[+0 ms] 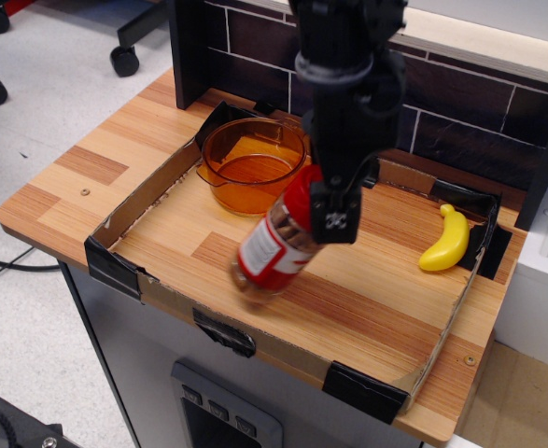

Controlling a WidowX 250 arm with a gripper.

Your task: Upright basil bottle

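Wooden table (68,201) before dark tiled wall; low cardboard tray (442,347) with black-taped corners on top. Gripper (328,222) clenched on red cap end of basil bottle (275,245). Bottle tilted, cap up by fingers, base slanting down to left of fingers, blurred, near tray floor; contact unclear. Orange measuring cup (252,164) just behind and left of fingers. Banana (444,240) well apart, right of fingers, by tray wall.

The black robot arm (348,56) is reaching down from the top of the view, its wrist nearly vertical. The claw (325,210) is pointing downward and slightly forward, its fingers (337,219) clamping the red-capped end of the basil bottle (272,247), holding it tilted.
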